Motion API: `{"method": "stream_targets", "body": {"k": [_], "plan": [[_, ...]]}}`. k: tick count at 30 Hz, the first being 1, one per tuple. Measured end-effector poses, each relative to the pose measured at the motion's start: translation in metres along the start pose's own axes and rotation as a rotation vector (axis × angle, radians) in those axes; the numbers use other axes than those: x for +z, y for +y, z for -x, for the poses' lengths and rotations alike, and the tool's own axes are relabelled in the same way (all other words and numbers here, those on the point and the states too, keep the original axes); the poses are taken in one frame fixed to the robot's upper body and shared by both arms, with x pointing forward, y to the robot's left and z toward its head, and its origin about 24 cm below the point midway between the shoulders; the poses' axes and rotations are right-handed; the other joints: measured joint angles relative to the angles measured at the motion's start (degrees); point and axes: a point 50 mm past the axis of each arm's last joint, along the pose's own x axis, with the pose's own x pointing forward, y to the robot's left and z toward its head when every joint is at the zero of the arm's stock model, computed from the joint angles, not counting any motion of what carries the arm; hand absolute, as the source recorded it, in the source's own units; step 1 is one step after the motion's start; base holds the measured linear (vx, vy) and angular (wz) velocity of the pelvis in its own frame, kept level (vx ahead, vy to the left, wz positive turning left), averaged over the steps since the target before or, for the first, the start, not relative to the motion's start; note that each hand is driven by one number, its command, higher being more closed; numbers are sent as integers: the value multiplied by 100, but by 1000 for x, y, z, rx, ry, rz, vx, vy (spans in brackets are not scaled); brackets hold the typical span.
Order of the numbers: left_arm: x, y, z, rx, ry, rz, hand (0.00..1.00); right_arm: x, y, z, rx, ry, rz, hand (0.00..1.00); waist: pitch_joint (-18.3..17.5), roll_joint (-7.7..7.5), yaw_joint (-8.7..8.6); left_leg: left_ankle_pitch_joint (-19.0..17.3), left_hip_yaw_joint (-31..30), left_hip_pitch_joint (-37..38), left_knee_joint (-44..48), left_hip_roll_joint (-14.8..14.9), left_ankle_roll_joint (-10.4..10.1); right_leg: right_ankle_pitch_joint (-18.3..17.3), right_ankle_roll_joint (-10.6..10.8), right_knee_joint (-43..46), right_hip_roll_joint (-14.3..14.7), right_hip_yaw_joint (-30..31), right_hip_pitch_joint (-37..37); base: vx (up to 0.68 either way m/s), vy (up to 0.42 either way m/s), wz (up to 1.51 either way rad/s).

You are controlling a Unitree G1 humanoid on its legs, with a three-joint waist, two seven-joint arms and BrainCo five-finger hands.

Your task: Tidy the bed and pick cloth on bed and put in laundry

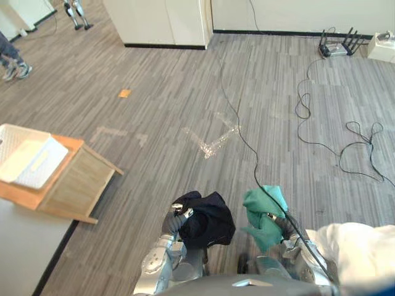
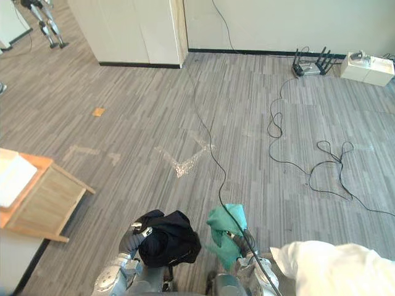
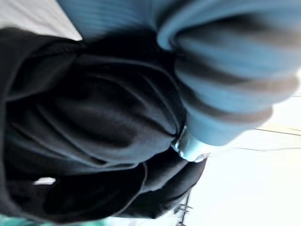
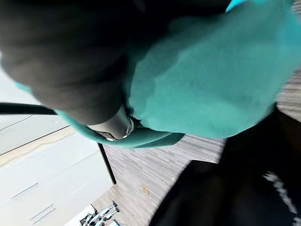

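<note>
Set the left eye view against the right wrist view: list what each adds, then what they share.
Left eye view adds: the wooden stand with a white basket, a person's shoes, the left hand gripping the black cloth. Right wrist view adds: white print on that cloth. Shared: the black cloth, the right hand clutching the teal cloth, grey floor.

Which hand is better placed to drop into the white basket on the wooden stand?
Probably left: left hand, gripping the black cloth, is nearer the white basket; right hand, gripping the green cloth, is farther.

silver-grey arms (image 1: pixel 151 266), dark ribbed hand covers (image 4: pixel 70 61)
</note>
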Motion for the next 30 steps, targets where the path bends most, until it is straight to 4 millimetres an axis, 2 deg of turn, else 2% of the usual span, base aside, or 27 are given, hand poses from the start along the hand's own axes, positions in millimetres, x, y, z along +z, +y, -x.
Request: {"method": "stream_targets", "body": {"k": [1,2,3,4,5,6,7,9,10,11,12,13,14,15,16,18,20,21,22,23,24,25,26,27,28,30], "plan": [[0,-3,-1,-2,-7,8,100,0,0,0,-3,-1,-2,100,-10,16,-4,206,125,9,-550,-39,-3,-21,62,-112,1,-1,124,598,147,-8],[1,-8,-3,-8,-17,21,100,0,-1,-1,-11,4,-2,100,-16,27,-6,644,326,13,-1440,-97,31,-75,224,-302,9,-7,365,620,193,-3],[0,-12,-4,-11,-16,28,100,-3,-2,-1,-19,17,-3,100,-16,25,4,962,526,-6,-1924,-103,68,-177,396,-431,12,-31,602,526,174,-4],[-1,-14,-4,-14,-15,31,100,-4,-3,0,-24,23,-4,100,-18,29,7,1058,633,-6,-2013,-80,119,-251,501,-461,13,-47,710,447,179,-10],[-1,-16,-4,-15,-12,33,100,-8,-4,1,-33,39,-7,100,-34,7,87,1484,825,-14,-1912,-47,566,-435,678,-474,-34,-60,937,612,242,-3],[-3,-15,-3,-9,-3,30,100,-12,-3,1,-41,59,-9,100,-149,-156,120,1508,948,-58,-1661,-202,1055,-555,840,-401,-229,-67,981,742,277,8],[-2,-16,-6,-11,-8,29,100,-13,-3,0,-47,63,-10,100,-196,-265,120,1332,952,-128,-1517,-291,1099,-563,869,-260,-364,-83,914,762,277,27],[4,-20,-12,-21,-30,27,100,-15,-2,0,-54,75,-18,100,-179,-421,210,653,893,-95,-790,-454,1321,-401,1269,790,-695,-256,775,694,271,42],[4,-19,-11,-20,-29,22,100,-18,-2,2,-60,84,-23,100,-203,-472,221,425,874,25,-577,-529,1383,-220,1452,1573,-834,-313,619,612,261,39],[3,-19,-11,-24,-27,19,100,-18,-1,1,-60,82,-23,100,-203,-473,229,218,806,234,-512,-583,1407,172,1435,2527,-995,-311,319,475,203,30],[4,-20,-11,-26,-29,20,100,-17,0,0,-57,80,-21,100,-209,-470,229,73,713,392,-552,-631,1390,464,1358,3262,-1108,-300,54,449,172,31],[4,-17,-10,-23,-29,6,100,-16,3,-3,-44,80,-10,100,-205,-478,223,-97,580,751,-679,-745,1349,366,1217,4560,-1343,-306,-444,512,164,41],[4,-15,-9,-17,-23,-5,100,-17,5,-3,-37,85,-5,100,-208,-461,176,-129,448,1041,-811,-792,1335,247,1102,5103,-1384,-308,-741,488,139,57],[3,-13,-8,-10,-18,-10,100,-19,7,-2,-33,94,-2,100,-208,-399,100,-133,258,1339,-980,-801,1329,145,993,5286,-1317,-347,-968,536,98,81],[3,-12,-8,-8,-16,-19,100,-22,9,0,-33,105,0,100,-200,-327,6,-131,-17,1691,-1208,-778,1326,-19,942,5208,-1191,-401,-1265,440,51,108],[5,-11,-10,-12,-16,-29,100,-24,9,2,-41,109,-11,100,-184,-305,-110,-134,-389,2072,-1441,-769,1321,-211,893,4719,-1087,-398,-1771,457,-24,110],[5,-10,-11,-17,-8,-33,100,-29,6,7,-60,117,-35,100,-152,-268,-253,-173,-824,2344,-1495,-702,1246,-196,902,3374,-1001,-392,-2124,408,-103,122],[5,-10,-12,-19,-2,-34,100,-25,4,8,-66,93,-52,100,-138,-218,-304,-250,-1005,2453,-1480,-587,1105,-33,985,2292,-880,-330,-2185,326,-122,107],[6,-9,-12,-22,0,-35,100,-22,4,9,-55,48,-54,100,-123,-194,-306,-310,-1091,2508,-1481,-528,1000,152,990,1743,-822,-290,-2187,397,-171,105],[6,-8,-12,-26,2,-38,100,-12,9,13,-23,-108,-35,100,-105,-182,-286,-430,-1215,2581,-1486,-469,803,609,1036,765,-769,-164,-2227,512,-285,92],[5,-4,-10,-16,8,-41,100,3,19,13,10,-228,-30,100,-118,-326,-281,-586,-1283,2662,-1489,-452,593,1108,1116,59,-788,35,-2274,431,-250,84],[3,-3,-9,-12,18,-44,100,9,23,11,25,-269,-26,100,-102,-363,-285,-675,-1329,2706,-1488,-430,517,1451,1132,0,-781,117,-2263,530,-376,62],[-4,1,-6,4,51,-45,100,19,27,10,46,-313,3,100,-107,-297,-292,-832,-1437,2787,-1471,-290,356,1870,929,185,-680,160,-2274,336,-265,41],[-10,-1,-6,5,73,-24,100,29,31,5,67,-348,18,100,-107,-97,-256,-903,-1482,2798,-1440,-92,248,1537,756,614,-553,75,-2415,480,-374,31],[-12,-2,-4,5,79,-18,100,32,31,4,73,-360,26,100,-115,-49,-231,-909,-1477,2795,-1423,-41,226,1336,676,897,-538,49,-2534,376,-279,24],[-19,1,0,18,107,-5,100,33,31,2,81,-340,31,100,-101,-8,-263,-829,-1470,2708,-932,62,99,666,513,1698,-608,-145,-2674,414,-287,35]]}}
